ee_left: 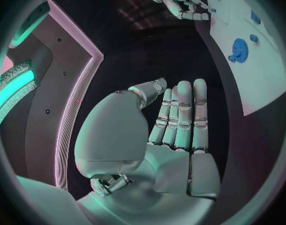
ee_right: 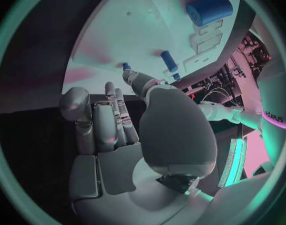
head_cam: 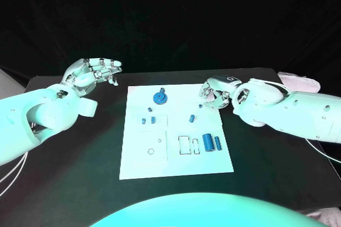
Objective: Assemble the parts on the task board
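Note:
The white task board [head_cam: 178, 160] lies mid-table. On it sit a blue gear [head_cam: 160, 97], several small blue pegs such as one at the left [head_cam: 151, 109] and one in the middle [head_cam: 191, 118], and a thick blue cylinder [head_cam: 208, 142] beside a thinner one [head_cam: 217, 143]. My left hand [head_cam: 92, 72] is raised off the board's far left corner, fingers partly bent, holding nothing [ee_left: 174, 135]. My right hand [head_cam: 213, 91] hovers over the board's far right edge. Its thumb tip is close to a small blue piece [ee_right: 126, 65], with nothing clearly gripped.
Outlined recesses [head_cam: 186, 144] lie next to the cylinders, and a small ring mark [head_cam: 151, 151] sits near the board's left side. Black table [head_cam: 78, 158] surrounds the board on all sides. A pale cloth-like object [head_cam: 298, 79] lies at the far right table edge.

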Controlling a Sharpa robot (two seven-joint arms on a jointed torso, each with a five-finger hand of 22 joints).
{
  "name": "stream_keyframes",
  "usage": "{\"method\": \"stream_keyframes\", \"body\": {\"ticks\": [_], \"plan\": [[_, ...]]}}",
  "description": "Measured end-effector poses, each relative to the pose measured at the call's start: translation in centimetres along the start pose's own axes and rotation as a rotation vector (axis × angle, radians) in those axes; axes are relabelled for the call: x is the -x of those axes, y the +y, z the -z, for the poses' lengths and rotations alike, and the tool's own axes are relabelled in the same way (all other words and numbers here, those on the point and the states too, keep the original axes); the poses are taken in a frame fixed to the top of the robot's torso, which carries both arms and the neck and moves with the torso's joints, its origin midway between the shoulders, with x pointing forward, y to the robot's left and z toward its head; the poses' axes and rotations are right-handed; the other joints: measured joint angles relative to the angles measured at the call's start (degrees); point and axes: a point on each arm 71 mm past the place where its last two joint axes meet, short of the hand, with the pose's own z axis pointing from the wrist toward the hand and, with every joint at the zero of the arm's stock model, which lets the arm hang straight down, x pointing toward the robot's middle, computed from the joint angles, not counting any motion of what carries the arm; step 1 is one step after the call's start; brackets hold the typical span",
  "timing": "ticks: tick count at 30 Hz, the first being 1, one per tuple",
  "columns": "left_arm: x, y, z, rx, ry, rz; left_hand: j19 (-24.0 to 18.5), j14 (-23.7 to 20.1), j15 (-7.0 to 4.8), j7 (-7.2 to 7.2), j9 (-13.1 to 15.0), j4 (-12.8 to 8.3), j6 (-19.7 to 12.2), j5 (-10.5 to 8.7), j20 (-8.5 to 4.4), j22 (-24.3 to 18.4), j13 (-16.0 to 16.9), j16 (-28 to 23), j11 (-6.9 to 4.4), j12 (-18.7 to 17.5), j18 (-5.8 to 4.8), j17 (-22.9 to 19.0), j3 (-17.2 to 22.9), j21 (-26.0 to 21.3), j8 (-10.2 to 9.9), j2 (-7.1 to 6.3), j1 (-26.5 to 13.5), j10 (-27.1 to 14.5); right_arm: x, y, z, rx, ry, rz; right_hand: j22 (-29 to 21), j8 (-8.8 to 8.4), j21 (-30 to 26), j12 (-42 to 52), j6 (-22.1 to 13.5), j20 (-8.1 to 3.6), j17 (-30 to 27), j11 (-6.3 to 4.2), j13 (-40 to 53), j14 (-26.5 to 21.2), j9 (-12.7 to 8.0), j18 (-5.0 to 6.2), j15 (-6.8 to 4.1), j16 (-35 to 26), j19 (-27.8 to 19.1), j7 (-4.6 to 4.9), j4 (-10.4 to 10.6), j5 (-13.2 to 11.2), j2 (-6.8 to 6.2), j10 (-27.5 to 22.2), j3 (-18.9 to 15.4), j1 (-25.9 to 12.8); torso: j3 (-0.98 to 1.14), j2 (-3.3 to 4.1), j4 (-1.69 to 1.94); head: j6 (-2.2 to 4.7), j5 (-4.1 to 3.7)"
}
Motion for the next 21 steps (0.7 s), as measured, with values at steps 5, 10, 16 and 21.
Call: {"method": "stream_keyframes", "body": {"ticks": [5, 10, 16, 21], "plan": [[0.0, -0.1, 0.0, -0.008, -0.005, 0.013, 0.0, 0.0, 0.0, 0.0, 0.0, 0.17, 0.0, 0.0, 0.0, 0.0, -0.07, 0.0, 0.0, 0.0, -0.01, 0.0, -0.17, -0.23, 0.0, 0.0, 0.0, 0.0, -0.7, 0.4, 0.0, 0.001, 0.015, 0.011, 0.93, 0.0, 1.44, 0.22, 0.0, 0.16, 1.11, 0.04, 0.01, 0.21, 0.14, 0.0, 0.2, 1.5, 0.6, 0.0, 0.1, 0.0, -0.22, 0.04, -0.1, 0.22, 0.02, -0.01, -0.03, 0.0, 0.19], [0.0, -0.1, 0.0, -0.012, -0.009, 0.022, 0.0, 0.0, 0.0, 0.0, -0.01, 0.17, 0.0, 0.0, 0.0, 0.0, -0.07, 0.0, 0.0, 0.0, -0.05, 0.0, -0.17, -0.23, 0.0, 0.0, 0.0, 0.0, -1.3, 1.0, 0.0, 0.01, 0.03, 0.014, 1.77, 0.0, 2.42, 0.26, 0.24, 0.07, 1.82, 0.36, 0.08, 0.21, 0.38, 0.0, 0.21, 2.49, 1.11, 0.24, 0.62, 0.71, -0.03, 0.43, 0.32, 0.41, 0.12, 0.07, -0.08, 0.0, 0.41], [0.1, -0.1, 0.0, -0.013, -0.012, 0.026, 0.22, 0.0, 0.0, 0.0, -0.01, 0.17, 0.0, 0.0, 0.23, -0.08, -0.07, 0.0, 0.0, 0.0, -0.1, -0.04, -0.16, -0.23, 0.0, 0.0, 0.0, 0.0, -1.6, 1.5, -0.1, 0.018, 0.035, 0.015, 2.13, 0.0, 2.93, 0.45, 0.34, 0.27, 2.04, 0.09, 0.08, 0.21, 0.5, 0.01, 0.21, 2.93, 1.31, 0.33, 0.94, 0.77, -0.07, 0.95, 0.64, 0.84, 0.15, 0.09, -0.08, 0.0, 0.42], [0.1, -0.1, 0.0, -0.012, -0.013, 0.027, 0.22, 0.0, 0.0, 0.0, -0.01, 0.16, 0.0, 0.0, 0.23, -0.08, -0.07, 0.0, 0.0, 0.0, -0.12, -0.04, -0.16, -0.23, 0.0, 0.0, 0.0, 0.0, -1.6, 1.6, -0.4, 0.018, 0.034, 0.016, 2.47, 0.15, 3.28, 0.44, 0.78, 0.28, 2.15, 0.09, 0.08, 0.21, 0.74, 0.01, 0.21, 3.4, 1.31, 0.32, 1.24, 0.99, 0.18, 1.37, 1.17, 1.09, 0.2, 0.13, -0.02, 0.0, 0.43]]}}
